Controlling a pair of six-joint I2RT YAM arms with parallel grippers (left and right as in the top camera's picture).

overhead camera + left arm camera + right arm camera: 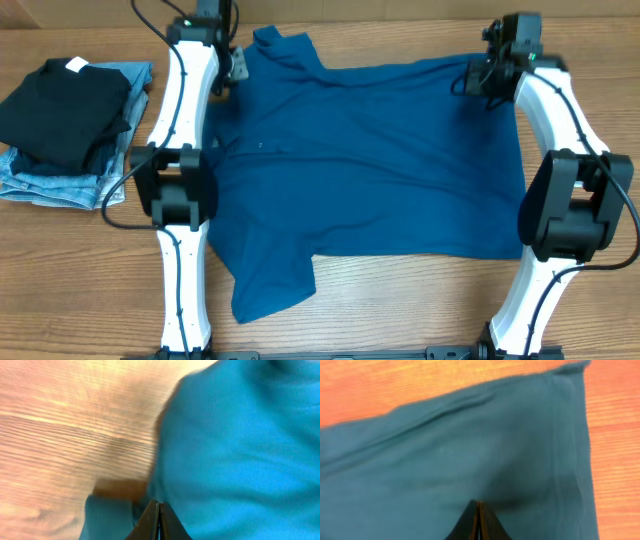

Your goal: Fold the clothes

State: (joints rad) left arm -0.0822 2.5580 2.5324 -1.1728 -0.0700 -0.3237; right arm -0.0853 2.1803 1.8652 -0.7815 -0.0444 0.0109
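Teal collared shirt [380, 160] spread flat, left gripper [158, 506] and right gripper [478, 505] shut above its fabric

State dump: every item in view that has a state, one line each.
teal shirt: unfolded, spread on the table
left gripper: shut above teal shirt near its far sleeve
right gripper: shut above teal shirt near its far hem corner
black garment: folded, stacked on the jeans
jeans: folded, bottom of the stack
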